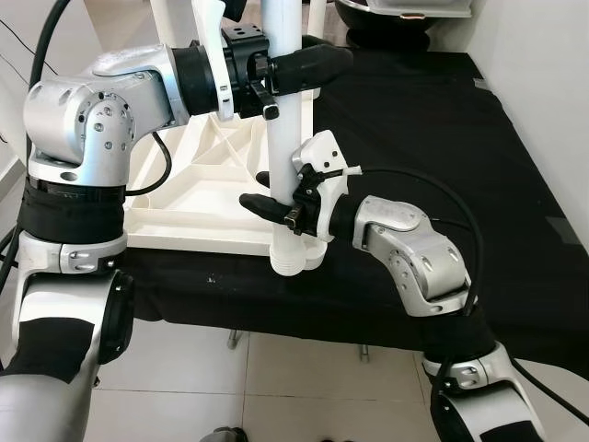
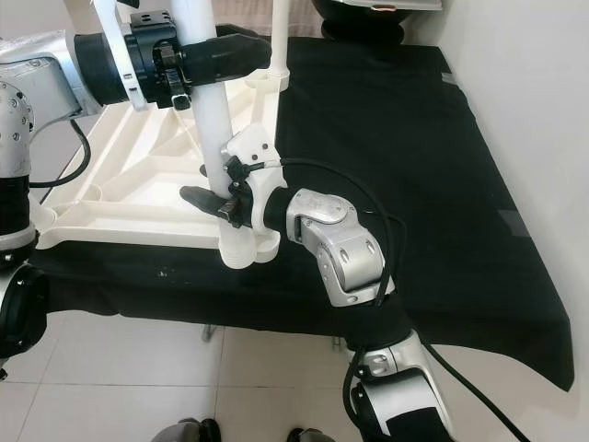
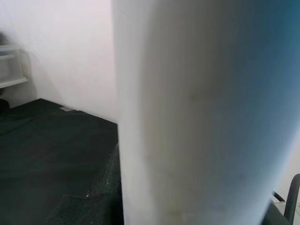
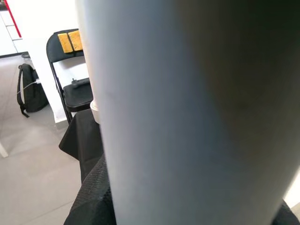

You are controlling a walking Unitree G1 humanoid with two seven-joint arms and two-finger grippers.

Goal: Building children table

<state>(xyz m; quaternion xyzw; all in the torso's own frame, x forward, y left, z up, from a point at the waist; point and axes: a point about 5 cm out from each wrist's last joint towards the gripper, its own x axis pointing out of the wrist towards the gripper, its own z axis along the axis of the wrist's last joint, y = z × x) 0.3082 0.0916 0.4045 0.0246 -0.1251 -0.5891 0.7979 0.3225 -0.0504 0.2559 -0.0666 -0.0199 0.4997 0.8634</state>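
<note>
Table leg (image 1: 283, 138), a white round post, is held upright at the near right corner of the upturned white tabletop (image 1: 198, 198), its ribbed lower end hanging free above the corner socket (image 1: 299, 258) at the near edge of the black cloth (image 1: 442, 138) that covers the work surface.

Nearest along the post, the right gripper (image 1: 276, 207) is clenched on the table leg just above its lower end, one black finger showing to the left of the post and the white wrist housing pressed close on the right. The silver right arm (image 1: 419, 262) bends back from it toward the robot over the cloth's front edge. In the right wrist view the leg (image 4: 187, 112) stands very close before the lens, with a black folding chair (image 4: 70, 70) carrying yellow pads and a dark backpack (image 4: 30, 91) on the tiled floor behind.

Higher up, the left gripper (image 1: 294, 66) is clamped on the same leg, its black fingers wrapping around the post from the left. The left arm (image 1: 101, 110) reaches in across the tabletop's underside, whose moulded ribs run diagonally between the corners. The left wrist view has the leg (image 3: 197, 112) near the camera, the black cloth and a white wall beyond.

Farther back, another white leg (image 2: 281, 37) stands upright at the tabletop's far corner.
</note>
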